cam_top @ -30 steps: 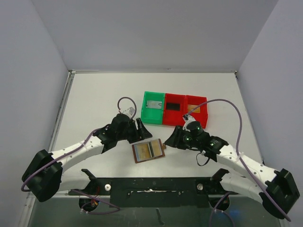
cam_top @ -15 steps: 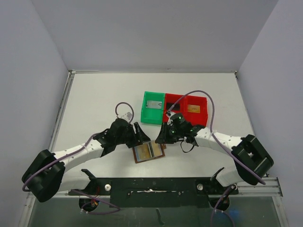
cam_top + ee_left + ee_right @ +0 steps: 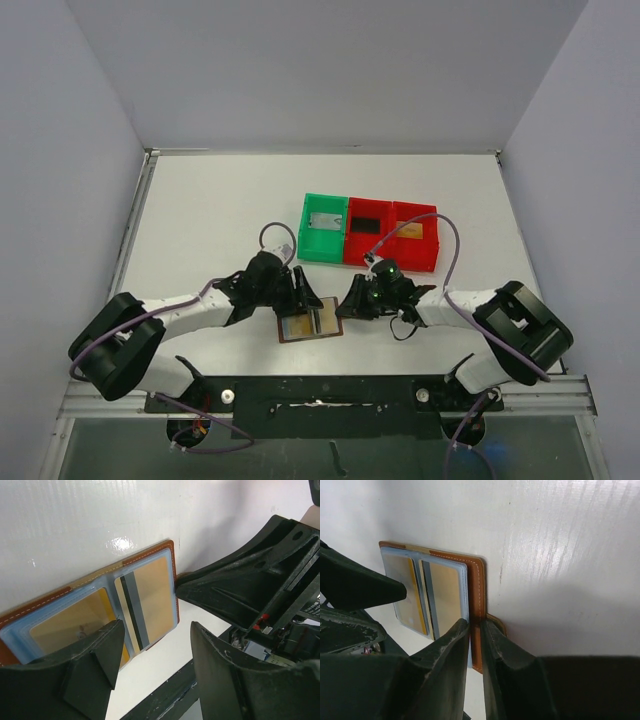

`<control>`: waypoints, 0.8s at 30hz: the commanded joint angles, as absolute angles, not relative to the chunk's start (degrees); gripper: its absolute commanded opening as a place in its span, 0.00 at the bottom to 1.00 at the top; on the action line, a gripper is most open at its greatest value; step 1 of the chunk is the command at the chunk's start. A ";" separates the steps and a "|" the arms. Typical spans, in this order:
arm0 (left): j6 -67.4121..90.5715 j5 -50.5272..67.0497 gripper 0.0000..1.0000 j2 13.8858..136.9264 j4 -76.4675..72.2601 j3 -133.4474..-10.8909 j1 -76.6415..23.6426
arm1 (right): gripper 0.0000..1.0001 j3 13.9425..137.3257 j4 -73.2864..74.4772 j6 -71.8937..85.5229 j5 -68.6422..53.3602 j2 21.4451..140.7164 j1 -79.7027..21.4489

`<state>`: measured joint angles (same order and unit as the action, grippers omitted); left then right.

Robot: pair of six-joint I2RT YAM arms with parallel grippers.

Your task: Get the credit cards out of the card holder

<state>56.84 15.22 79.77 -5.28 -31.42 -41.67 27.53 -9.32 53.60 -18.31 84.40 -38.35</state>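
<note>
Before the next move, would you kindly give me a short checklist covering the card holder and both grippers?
1. Card holder lies open, pockets facing up: ok.
2. Gold card with a dark stripe shows in its pocket, not yet drawn out: ok.
3. Left gripper open, nothing between its fingers: ok.
4. Right gripper jaws narrow, astride the holder's brown edge; firm hold: cannot tell.
5. Clearance between the two grippers, which stand very close beside the holder: cannot tell.

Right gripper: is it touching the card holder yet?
Cannot tell. In the right wrist view the right gripper overlaps the brown edge of the card holder, hiding any contact or gap.
</note>
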 commanded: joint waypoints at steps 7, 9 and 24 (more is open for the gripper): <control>54.95 12.58 0.52 81.66 -4.38 -34.27 -42.14 | 0.20 23.11 -5.41 56.31 -14.36 80.96 -40.30; 54.47 12.02 0.52 82.49 -3.49 -35.02 -42.34 | 0.20 24.75 -3.70 55.46 -14.09 79.16 -40.47; 54.91 9.89 0.47 83.68 -1.10 -36.12 -43.24 | 0.25 36.52 1.29 49.41 -19.05 78.71 -40.49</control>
